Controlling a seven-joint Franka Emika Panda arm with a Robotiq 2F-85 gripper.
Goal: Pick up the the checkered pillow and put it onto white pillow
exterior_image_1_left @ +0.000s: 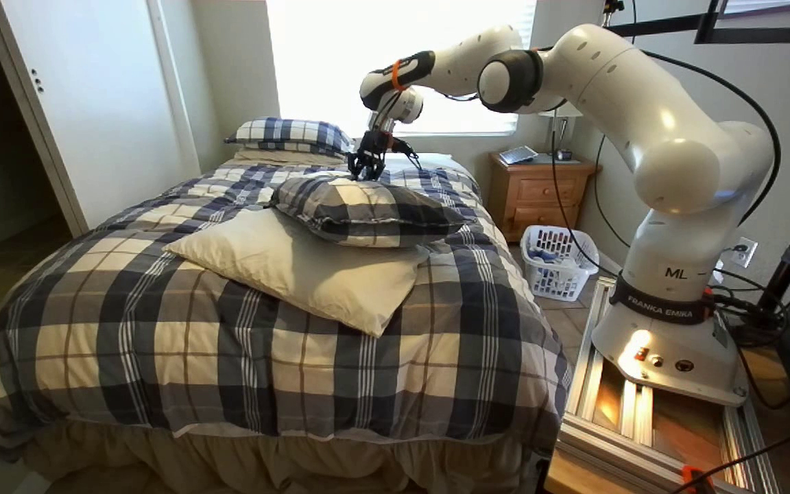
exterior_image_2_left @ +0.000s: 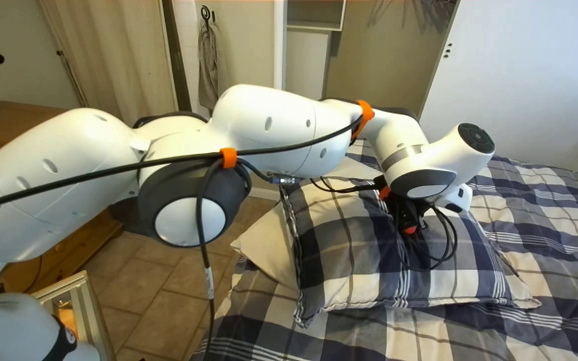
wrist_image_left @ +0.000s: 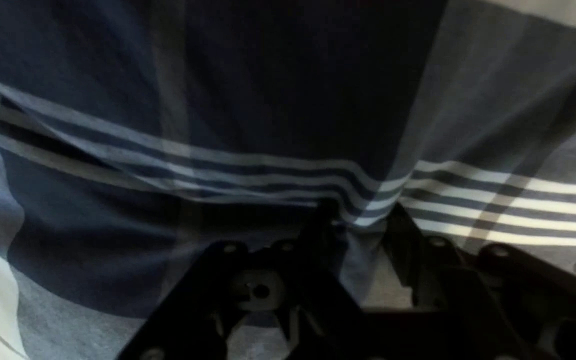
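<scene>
The checkered pillow, plump in navy, grey and white plaid, lies over the back and right part of the white pillow. Its right end reaches past the white pillow. In an exterior view the checkered pillow covers most of the white pillow, leaving cream edges and corners showing. My gripper points down at the checkered pillow's top. In the wrist view my gripper's fingertips are close together with a fold of the checkered pillow between them. The white pillow is hidden in the wrist view.
The bed has a plaid bedspread. A flatter matching plaid pillow lies at the bed's head. A wooden nightstand and a white laundry basket stand beside the bed. Cables hang from the arm near the checkered pillow.
</scene>
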